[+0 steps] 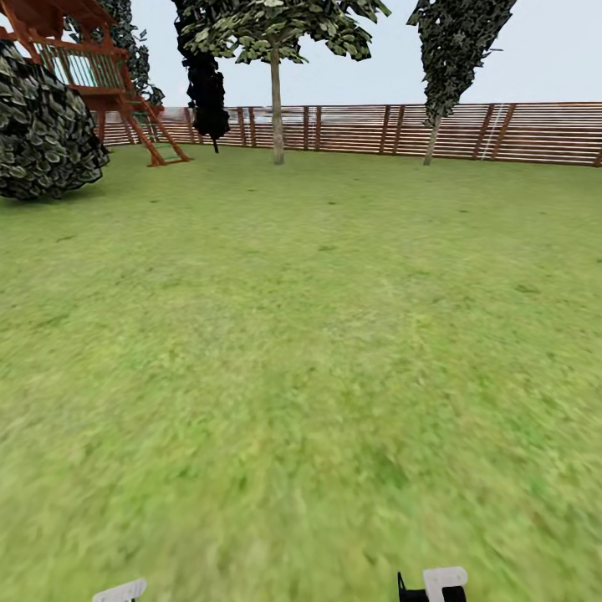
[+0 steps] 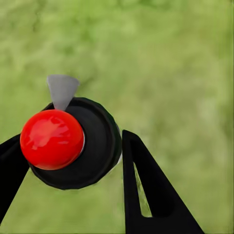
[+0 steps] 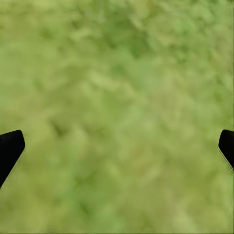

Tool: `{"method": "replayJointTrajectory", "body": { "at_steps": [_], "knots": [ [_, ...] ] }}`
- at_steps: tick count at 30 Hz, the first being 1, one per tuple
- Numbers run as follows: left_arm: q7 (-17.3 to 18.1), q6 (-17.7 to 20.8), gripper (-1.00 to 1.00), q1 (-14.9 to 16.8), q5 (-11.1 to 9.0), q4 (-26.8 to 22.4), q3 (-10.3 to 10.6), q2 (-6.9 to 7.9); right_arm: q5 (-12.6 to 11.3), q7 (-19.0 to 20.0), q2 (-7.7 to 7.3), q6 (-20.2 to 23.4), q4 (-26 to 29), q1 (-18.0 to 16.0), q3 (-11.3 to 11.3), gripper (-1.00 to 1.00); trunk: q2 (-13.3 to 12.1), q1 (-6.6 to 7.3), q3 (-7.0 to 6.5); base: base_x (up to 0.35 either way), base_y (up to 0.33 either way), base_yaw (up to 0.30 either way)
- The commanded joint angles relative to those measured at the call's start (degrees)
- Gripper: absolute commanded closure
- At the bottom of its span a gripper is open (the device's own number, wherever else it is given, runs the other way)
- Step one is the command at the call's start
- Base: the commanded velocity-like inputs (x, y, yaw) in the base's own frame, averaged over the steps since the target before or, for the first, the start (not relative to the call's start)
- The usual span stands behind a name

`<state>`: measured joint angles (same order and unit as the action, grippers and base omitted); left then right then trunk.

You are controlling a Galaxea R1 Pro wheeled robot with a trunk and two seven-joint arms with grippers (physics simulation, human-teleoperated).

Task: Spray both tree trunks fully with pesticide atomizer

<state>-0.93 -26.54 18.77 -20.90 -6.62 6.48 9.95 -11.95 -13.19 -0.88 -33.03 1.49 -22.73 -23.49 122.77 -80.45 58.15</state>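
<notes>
The left claw (image 2: pixel 68 161) grips the pesticide atomizer (image 2: pixel 78 146) between its dark fingers, red top toward the camera, above the lawn (image 1: pixel 301 351). The right claw (image 3: pixel 117 146) is spread wide over grass. Far ahead, a pale-trunked tree (image 1: pixel 276 109) stands before the slatted fence (image 1: pixel 518 130).

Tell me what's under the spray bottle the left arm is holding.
Lawn, blurred green grass, lies below the pesticide atomizer, held between the left gripper jaws. The patch straight beneath its body and red top is covered.
</notes>
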Motion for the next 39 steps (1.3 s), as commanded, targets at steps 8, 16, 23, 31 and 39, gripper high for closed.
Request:
{"method": "replayJointTrajectory", "body": {
  "at_steps": [8,16,23,31,39],
  "knots": [
    [-0.12,-0.18,1.0,0.01,-0.39,0.02,0.47,-0.01,-0.44,-0.17,0.0,-0.11,0.01,0.02,-0.51,-1.0,0.01,-0.03,0.05,0.339,0.0,0.0],
    [-0.11,-0.18,1.0,0.01,-0.38,0.02,0.47,-0.01,-0.44,-0.17,0.0,-0.11,0.01,0.02,-0.51,-1.0,0.01,-0.03,0.05,0.339,0.0,0.0],
    [-0.1,-0.18,1.0,0.0,-0.41,0.02,0.47,0.01,-0.44,-0.17,0.0,-0.11,0.01,0.01,-0.51,-1.0,0.01,-0.03,0.05,0.339,0.0,0.0],
    [-0.11,-0.18,1.0,-0.01,-0.41,0.02,0.47,0.03,-0.44,-0.17,0.0,-0.11,0.01,0.0,-0.51,-1.0,0.01,-0.03,0.05,0.339,0.0,0.0],
    [-0.1,-0.18,1.0,-0.01,-0.37,0.02,0.47,0.05,-0.44,-0.17,0.0,-0.11,0.01,-0.01,-0.51,-1.0,0.01,-0.03,0.05,0.339,0.0,0.0]
  ]
}}
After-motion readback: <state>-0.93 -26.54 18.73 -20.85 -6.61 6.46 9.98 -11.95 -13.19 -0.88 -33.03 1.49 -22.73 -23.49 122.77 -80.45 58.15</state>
